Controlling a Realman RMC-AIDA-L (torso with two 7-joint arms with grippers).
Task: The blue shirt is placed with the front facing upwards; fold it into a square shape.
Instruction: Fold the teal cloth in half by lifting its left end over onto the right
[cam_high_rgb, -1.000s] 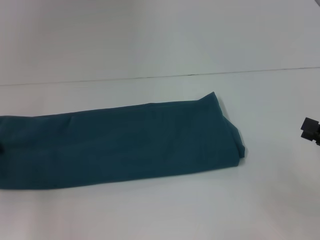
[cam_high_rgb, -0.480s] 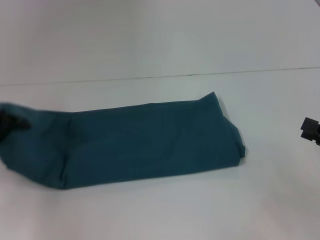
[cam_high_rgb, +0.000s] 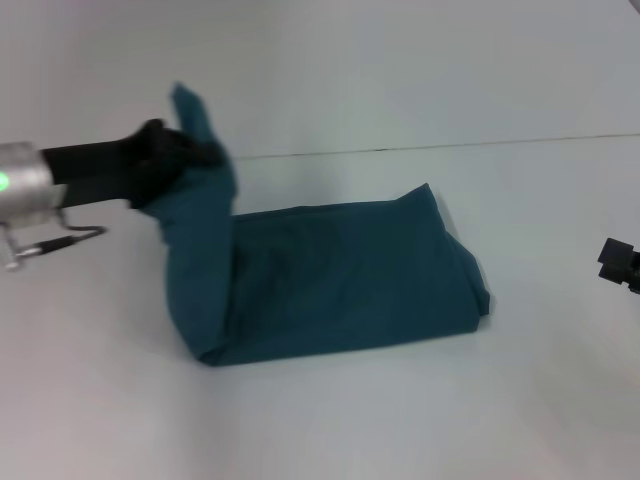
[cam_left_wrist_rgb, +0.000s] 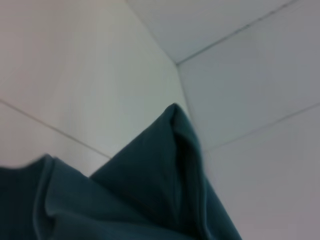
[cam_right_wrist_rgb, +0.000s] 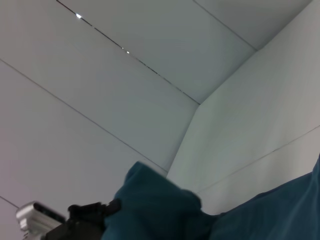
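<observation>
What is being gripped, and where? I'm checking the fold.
The left gripper holds the dark teal-blue cotton shirt by its lifted left end; the right gripper holds nothing.

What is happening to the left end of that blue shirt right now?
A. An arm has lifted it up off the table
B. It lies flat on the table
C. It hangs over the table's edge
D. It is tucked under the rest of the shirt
A: the left gripper holds the end of the blue shirt raised above the table, while the rest lies flat.

Soft, even, dim lighting; faint shadows; motion blur on the left gripper (cam_high_rgb: 195, 150).
</observation>
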